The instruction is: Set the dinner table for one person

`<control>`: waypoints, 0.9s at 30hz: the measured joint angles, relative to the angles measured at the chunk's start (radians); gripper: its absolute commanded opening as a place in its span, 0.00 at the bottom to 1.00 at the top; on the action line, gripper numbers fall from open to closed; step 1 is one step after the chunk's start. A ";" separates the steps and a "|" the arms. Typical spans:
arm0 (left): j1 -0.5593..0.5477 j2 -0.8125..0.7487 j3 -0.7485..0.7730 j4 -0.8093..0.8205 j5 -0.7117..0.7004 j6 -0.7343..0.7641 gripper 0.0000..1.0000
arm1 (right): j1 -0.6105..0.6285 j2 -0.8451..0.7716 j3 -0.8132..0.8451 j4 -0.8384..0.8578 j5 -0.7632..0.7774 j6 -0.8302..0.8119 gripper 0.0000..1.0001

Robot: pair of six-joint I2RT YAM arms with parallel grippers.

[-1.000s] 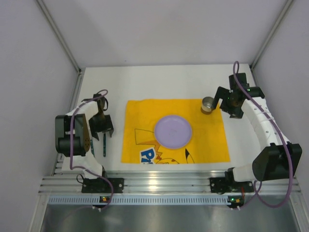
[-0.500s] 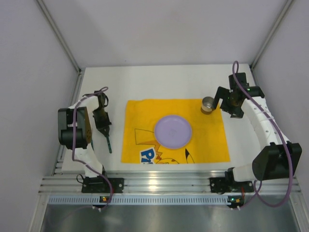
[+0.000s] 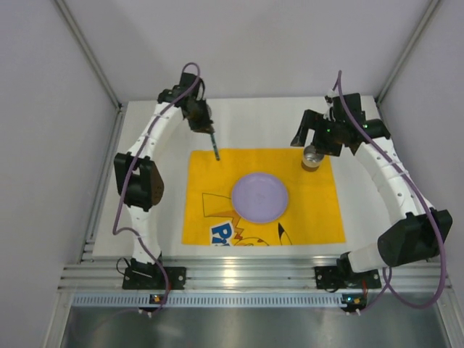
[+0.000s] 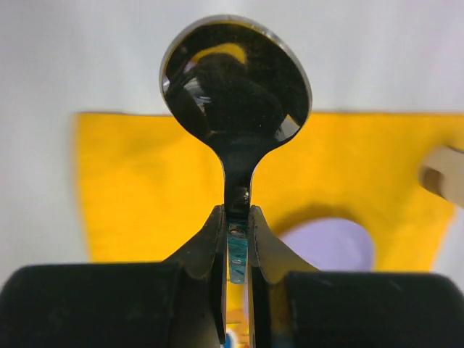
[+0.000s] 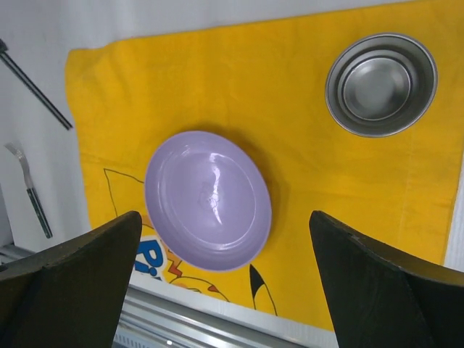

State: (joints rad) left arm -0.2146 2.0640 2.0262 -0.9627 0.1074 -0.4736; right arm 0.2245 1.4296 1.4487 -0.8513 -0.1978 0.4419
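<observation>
My left gripper (image 3: 205, 125) is shut on the handle of a metal spoon (image 3: 214, 148), held in the air over the far left edge of the yellow cartoon-print cloth (image 3: 319, 203). In the left wrist view the spoon (image 4: 235, 80) sticks out from the gripper (image 4: 236, 226). A purple plate (image 3: 259, 196) lies in the middle of the cloth on the white dinner table (image 3: 254, 119). My right gripper (image 3: 317, 139) is open and empty, high above the cloth; in its own view it (image 5: 225, 243) frames the plate (image 5: 208, 199).
A small metal bowl (image 3: 312, 156) stands on the cloth's far right corner, also seen in the right wrist view (image 5: 380, 83). A fork (image 5: 29, 192) lies on the bare table left of the cloth. Grey walls close three sides; an aluminium rail (image 3: 246, 275) runs along the near edge.
My left arm has swung from the near left side to the far back, carrying the spoon up over the cloth's far edge. My right gripper has shifted left, above the bowl.
</observation>
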 measured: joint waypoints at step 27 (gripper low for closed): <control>-0.483 -0.002 -0.056 0.356 0.340 -0.399 0.00 | 0.055 -0.198 -0.410 0.253 -0.208 0.152 0.34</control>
State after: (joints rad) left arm -0.6971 2.0624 1.9701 -0.6064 0.4469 -0.8726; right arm 0.2790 1.2316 1.0389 -0.5987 -0.4053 0.5941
